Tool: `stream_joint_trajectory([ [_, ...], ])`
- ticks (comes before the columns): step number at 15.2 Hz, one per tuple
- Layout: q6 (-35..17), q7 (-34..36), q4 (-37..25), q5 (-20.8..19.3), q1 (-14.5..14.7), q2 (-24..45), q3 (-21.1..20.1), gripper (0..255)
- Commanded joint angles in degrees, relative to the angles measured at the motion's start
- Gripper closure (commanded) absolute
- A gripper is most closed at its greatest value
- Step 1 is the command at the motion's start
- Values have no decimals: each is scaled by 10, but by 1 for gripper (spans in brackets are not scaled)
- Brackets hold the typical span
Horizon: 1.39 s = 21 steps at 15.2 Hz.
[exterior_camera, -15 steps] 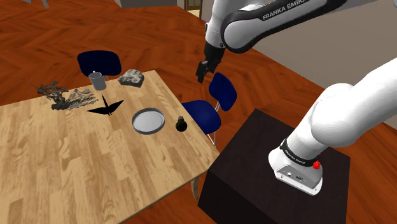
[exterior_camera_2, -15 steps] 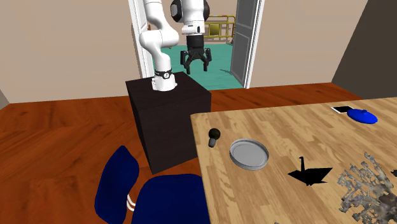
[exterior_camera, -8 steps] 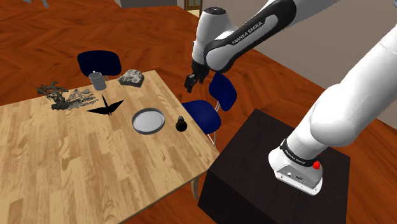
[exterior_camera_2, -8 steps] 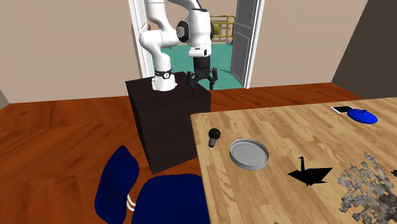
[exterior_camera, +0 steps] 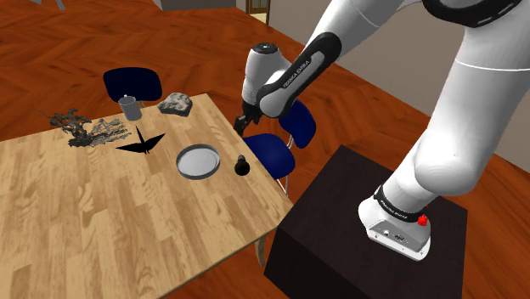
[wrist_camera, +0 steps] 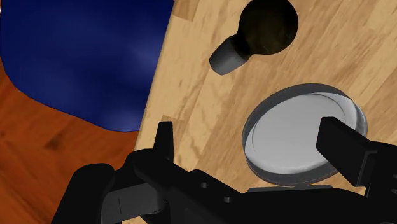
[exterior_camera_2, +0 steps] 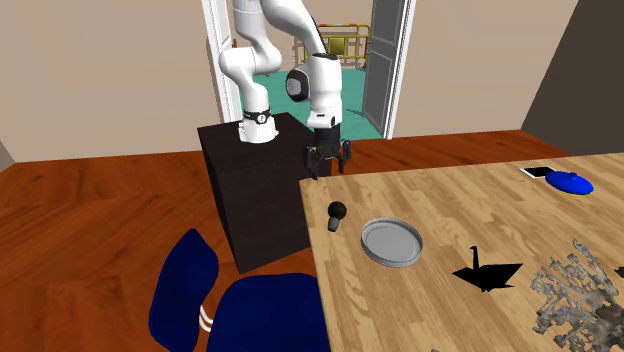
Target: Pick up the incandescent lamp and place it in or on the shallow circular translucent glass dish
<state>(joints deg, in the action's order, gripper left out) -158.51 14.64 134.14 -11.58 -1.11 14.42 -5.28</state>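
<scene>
The lamp (exterior_camera: 242, 166) is a dark bulb with a grey base, lying on the wooden table (exterior_camera: 102, 221) close to its edge. Right beside it sits the dish (exterior_camera: 198, 161), shallow, round and grey, with nothing in it. My black gripper (exterior_camera: 243, 121) hangs open above the table's edge, short of the lamp and well above it. Across the table, the gripper (exterior_camera_2: 329, 167) is above the corner, behind the lamp (exterior_camera_2: 337, 213) and the dish (exterior_camera_2: 391, 242). At the wrist, the gripper (wrist_camera: 251, 143) stands with its fingers wide apart, the dish (wrist_camera: 299, 137) under them and the lamp (wrist_camera: 261, 28) beyond.
A blue chair (exterior_camera: 270, 151) stands at the table's edge under the arm. A black paper crane (exterior_camera: 142, 144), a grey cup (exterior_camera: 129, 108), a rock (exterior_camera: 176, 104) and a tangle of twigs (exterior_camera: 85, 129) lie farther along the table. The black stand (exterior_camera: 365, 229) is beside the table.
The open gripper has come down and moved toward the table's edge, closer to the lamp. Lamp and dish have not moved.
</scene>
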Motion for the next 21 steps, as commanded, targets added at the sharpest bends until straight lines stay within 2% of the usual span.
stream_joint_trajectory([
  [1,-20,23,-33,-19,11,53,11,0],
  [6,-51,51,-115,-36,33,165,35,0],
  [14,-81,58,-149,-42,40,227,47,0],
  [21,-81,58,-148,-42,40,227,47,0],
])
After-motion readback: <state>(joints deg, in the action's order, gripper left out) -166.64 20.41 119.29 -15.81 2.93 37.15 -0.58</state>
